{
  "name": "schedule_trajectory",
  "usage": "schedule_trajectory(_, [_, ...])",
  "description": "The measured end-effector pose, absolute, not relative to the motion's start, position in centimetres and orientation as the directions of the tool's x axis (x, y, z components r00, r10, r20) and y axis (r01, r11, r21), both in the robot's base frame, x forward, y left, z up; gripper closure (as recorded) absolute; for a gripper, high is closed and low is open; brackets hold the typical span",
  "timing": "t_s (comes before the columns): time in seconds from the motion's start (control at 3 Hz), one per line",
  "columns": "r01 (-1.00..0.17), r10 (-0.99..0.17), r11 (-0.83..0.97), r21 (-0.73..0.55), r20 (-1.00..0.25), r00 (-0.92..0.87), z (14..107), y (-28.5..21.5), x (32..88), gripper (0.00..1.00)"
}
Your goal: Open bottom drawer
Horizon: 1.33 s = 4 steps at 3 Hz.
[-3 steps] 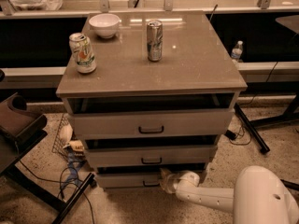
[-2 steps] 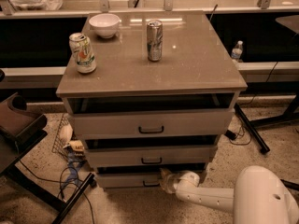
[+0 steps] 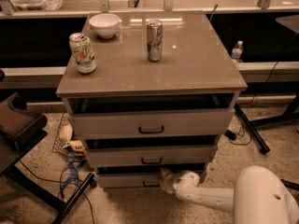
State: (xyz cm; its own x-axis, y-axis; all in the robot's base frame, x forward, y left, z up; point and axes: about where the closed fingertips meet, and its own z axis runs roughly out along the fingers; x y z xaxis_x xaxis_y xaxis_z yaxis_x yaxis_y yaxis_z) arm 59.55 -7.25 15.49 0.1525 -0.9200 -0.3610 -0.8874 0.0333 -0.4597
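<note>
The bottom drawer [image 3: 126, 180] is the lowest and narrowest of three grey-beige fronts in the cabinet, with a small black bar handle [image 3: 150, 184] at its centre. It sits close to the floor. My white arm [image 3: 210, 197] comes in from the lower right. My gripper [image 3: 164, 180] is at the drawer front, just right of the handle and touching or almost touching it.
The middle drawer [image 3: 152, 155] and the top drawer [image 3: 152, 123] stand above. On the cabinet top [image 3: 196, 64] are a white bowl [image 3: 104, 24] and two cans [image 3: 82, 53] [image 3: 154, 40]. Cables and clutter [image 3: 70, 157] lie on the floor at left, beside a dark chair [image 3: 18, 125].
</note>
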Motion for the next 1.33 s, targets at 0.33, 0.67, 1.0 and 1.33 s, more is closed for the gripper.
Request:
schedule_trajectory(0.33, [-0.887, -0.92, 0.033, -0.46, -0.361, 0.152, 15.5, -7.25, 59.55, 1.0])
schedule_trajectory(0.67, [-0.887, -0.92, 0.033, -0.46, -0.361, 0.152, 15.5, -7.25, 59.55, 1.0])
schedule_trajectory(1.0, [-0.887, -0.92, 0.033, -0.46, -0.361, 0.152, 15.5, -7.25, 59.55, 0.83])
schedule_trajectory(1.33, [-0.887, -0.92, 0.033, -0.46, -0.361, 0.152, 15.5, -7.24, 59.54, 0.59])
